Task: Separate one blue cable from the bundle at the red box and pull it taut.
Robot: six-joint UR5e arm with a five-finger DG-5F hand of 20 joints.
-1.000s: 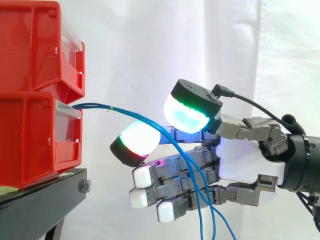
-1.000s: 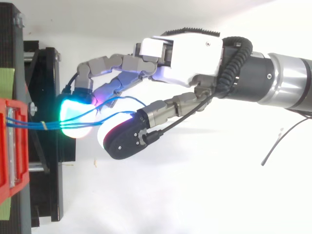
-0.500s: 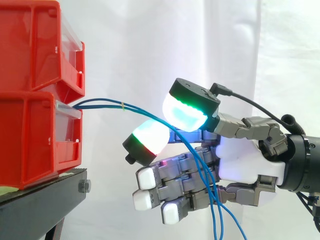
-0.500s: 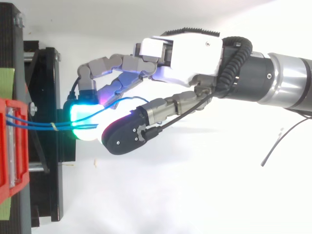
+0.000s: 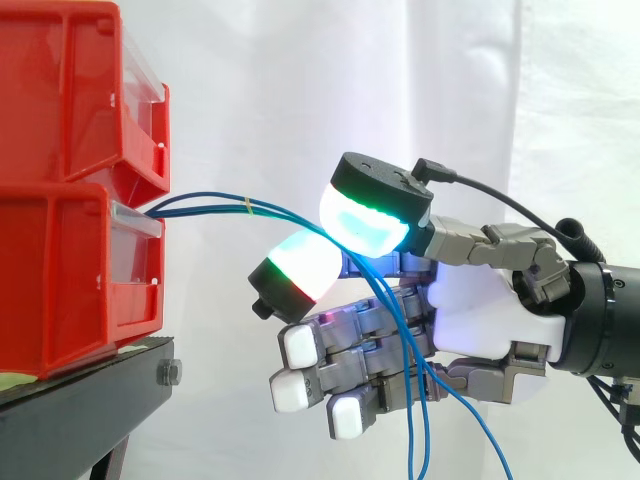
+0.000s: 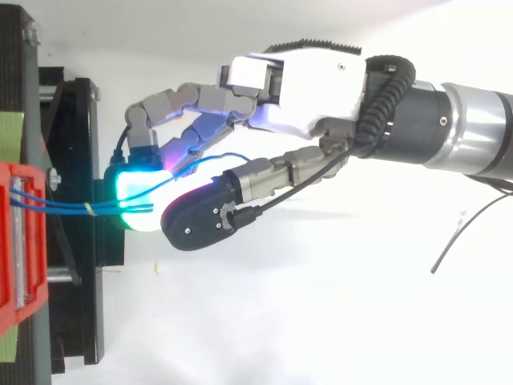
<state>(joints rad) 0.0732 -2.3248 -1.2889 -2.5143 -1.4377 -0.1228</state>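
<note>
Pinching blue cables (image 5: 212, 204) between thumb pad and one fingertip pad: hand (image 5: 480, 310) | remaining fingers sitting curled below | cables leaving lower red bin (image 5: 60, 280), drooping past palm

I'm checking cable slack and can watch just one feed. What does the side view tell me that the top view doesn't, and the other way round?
Side view: two red bins stacked, with the blue cables leaving the lower one, arching over and hanging down across the hand, so they are slack. Top view: the cables' sideways course, running close together from the bin, then one bowing away toward the palm. Both: the cables meeting the hand, a small yellow tie near the bin, and the black stand.
</note>
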